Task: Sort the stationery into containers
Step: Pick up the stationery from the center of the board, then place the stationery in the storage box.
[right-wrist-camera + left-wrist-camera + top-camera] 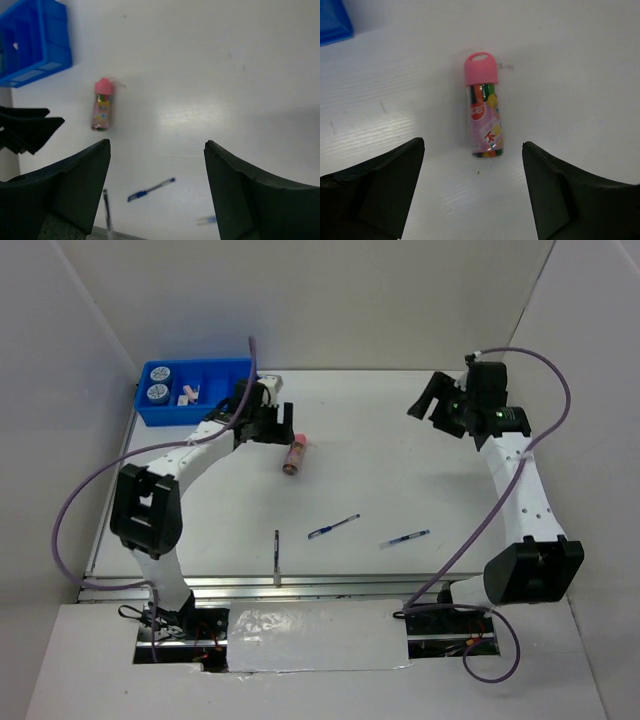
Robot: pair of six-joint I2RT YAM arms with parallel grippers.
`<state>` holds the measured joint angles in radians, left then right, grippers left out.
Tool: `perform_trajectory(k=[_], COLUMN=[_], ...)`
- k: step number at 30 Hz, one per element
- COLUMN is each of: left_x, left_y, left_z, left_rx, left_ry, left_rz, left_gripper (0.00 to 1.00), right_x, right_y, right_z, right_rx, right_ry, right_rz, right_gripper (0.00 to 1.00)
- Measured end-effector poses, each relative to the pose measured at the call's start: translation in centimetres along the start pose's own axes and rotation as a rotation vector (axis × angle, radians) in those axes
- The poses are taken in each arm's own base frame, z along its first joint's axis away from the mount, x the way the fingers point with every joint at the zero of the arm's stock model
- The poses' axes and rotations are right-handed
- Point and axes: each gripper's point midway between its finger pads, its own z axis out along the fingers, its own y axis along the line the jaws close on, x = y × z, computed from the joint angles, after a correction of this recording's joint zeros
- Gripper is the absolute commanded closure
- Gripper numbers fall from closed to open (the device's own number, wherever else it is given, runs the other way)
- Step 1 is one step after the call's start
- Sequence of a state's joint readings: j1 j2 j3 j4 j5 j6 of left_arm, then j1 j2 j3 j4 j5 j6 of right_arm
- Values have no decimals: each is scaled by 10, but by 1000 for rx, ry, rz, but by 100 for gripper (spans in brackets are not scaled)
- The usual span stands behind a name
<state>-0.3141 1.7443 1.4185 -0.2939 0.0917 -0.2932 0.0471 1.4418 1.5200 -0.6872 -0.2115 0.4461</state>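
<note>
The pink tube (294,454) lies on the white table just right of my left gripper (272,428). In the left wrist view the tube (484,107) lies ahead of the open left gripper (473,150), with nothing between its fingers. My right gripper (432,405) hangs open and empty high over the far right; from it I see the tube (102,105). Two blue pens (333,527) (404,538) and a thin dark stick (276,555) lie near the front. The blue tray (222,372) at the far left holds two tape rolls (159,383) and small erasers (187,394).
White walls close in the table on the left, back and right. A metal rail (300,585) runs along the front edge, next to the dark stick's near end. The left arm's purple cable (70,510) loops out over the left edge.
</note>
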Motion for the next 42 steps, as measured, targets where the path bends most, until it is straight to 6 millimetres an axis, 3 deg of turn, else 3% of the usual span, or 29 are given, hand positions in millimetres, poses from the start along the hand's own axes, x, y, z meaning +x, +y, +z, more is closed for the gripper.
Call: perform_trajectory(k=[5, 10, 12, 15, 17, 18, 21, 24, 28, 33, 35, 36, 39, 42], left_x=[40, 84, 93, 100, 99, 99, 99, 94, 59, -58, -112, -126, -146, -149], left_y=[-22, -19, -14, -7, -6, -5, -1, 6, 22, 52, 76, 86, 123, 155], left_z=[60, 86, 89, 89, 89, 89, 85, 80, 56, 12, -12, -19, -32, -24], left_rx=[-18, -39, -68, -100, -109, -113, -125, -133, -126, -149, -178, -191, -245, -284], left_ry=[130, 254, 277, 286, 274, 269, 269, 267, 200, -62, -213, -259, -336, -356], left_rz=[79, 131, 141, 145, 154, 152, 149, 132, 73, 6, -14, -20, -40, -33], left_gripper=[17, 22, 28, 49, 58, 69, 85, 88, 90, 91, 91, 92, 92, 93], right_x=[32, 61, 65, 64, 65, 66, 67, 72, 85, 99, 101, 102, 104, 103], right_y=[-61, -95, -97, -92, -87, -85, -80, -76, -71, -60, -56, -54, -51, -50], right_z=[-5, -7, -10, -14, -14, -14, -15, -12, -8, -3, -2, -1, 0, 1], right_rx=[96, 139, 131, 97, 71, 60, 29, 11, -4, -27, -36, -39, -48, -50], right_ry=[65, 129, 136, 133, 142, 146, 156, 168, 199, 232, 237, 238, 243, 237], right_rz=[43, 103, 115, 121, 125, 126, 127, 121, 109, 76, 63, 57, 46, 42], right_gripper=[18, 18, 19, 20, 21, 22, 23, 24, 24, 24, 24, 24, 24, 24])
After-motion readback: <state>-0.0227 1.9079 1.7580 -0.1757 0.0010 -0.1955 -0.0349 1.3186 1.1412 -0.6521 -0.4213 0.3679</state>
